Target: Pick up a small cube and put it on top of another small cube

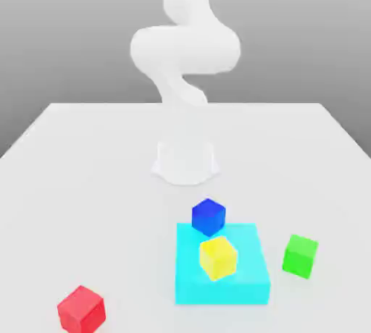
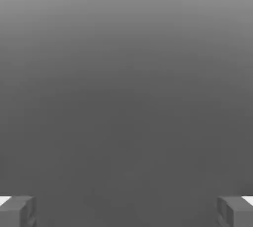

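- While your gripper (image 2: 126,211) has its jaws spread wide w/ nothing btwn them, your red cube (image 1: 81,310) sits on the table (image 1: 109,179), near edge, toward the exterior view's left, well apart from the rest
- you've got the yellow cube (image 1: 218,258) over the cyan block (image 1: 188,293), blue cube (image 1: 209,217) at its far edge, can't tell if on it
- green cube (image 1: 300,255) is just beside the block, toward the exterior view's right

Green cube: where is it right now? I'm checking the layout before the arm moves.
In the exterior view, the green cube sits toward the right, just right of the cyan block.
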{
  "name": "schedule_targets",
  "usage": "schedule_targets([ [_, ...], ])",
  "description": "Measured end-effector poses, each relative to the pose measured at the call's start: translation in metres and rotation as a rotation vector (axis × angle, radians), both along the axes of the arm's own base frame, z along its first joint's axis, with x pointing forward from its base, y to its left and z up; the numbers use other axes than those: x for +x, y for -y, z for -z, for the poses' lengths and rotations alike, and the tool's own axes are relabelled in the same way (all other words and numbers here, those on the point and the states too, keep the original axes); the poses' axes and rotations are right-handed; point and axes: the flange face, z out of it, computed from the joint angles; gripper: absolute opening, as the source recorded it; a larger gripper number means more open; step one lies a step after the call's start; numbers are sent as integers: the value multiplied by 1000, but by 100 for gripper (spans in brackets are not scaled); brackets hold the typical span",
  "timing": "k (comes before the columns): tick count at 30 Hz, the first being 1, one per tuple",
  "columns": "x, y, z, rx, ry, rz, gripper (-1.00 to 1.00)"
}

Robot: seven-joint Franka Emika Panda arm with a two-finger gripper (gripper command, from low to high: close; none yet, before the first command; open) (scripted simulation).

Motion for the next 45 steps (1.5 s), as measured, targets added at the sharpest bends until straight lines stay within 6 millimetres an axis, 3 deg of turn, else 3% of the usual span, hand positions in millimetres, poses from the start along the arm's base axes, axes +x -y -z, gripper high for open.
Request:
schedule_targets([
  [7,76,38,109,61,-188,109,0],
  [14,117,80,231,115,-368,228,0],
  [21,121,126,361,163,-546,365,0],
  [27,100,151,470,190,-695,468,0],
  [31,96,155,527,193,-714,482,0],
  [32,95,155,539,193,-715,482,-100],
  [39,95,155,542,193,-715,482,-100],
  [43,96,155,497,193,-715,483,-100],
  [45,91,142,476,172,-719,422,-100],
])
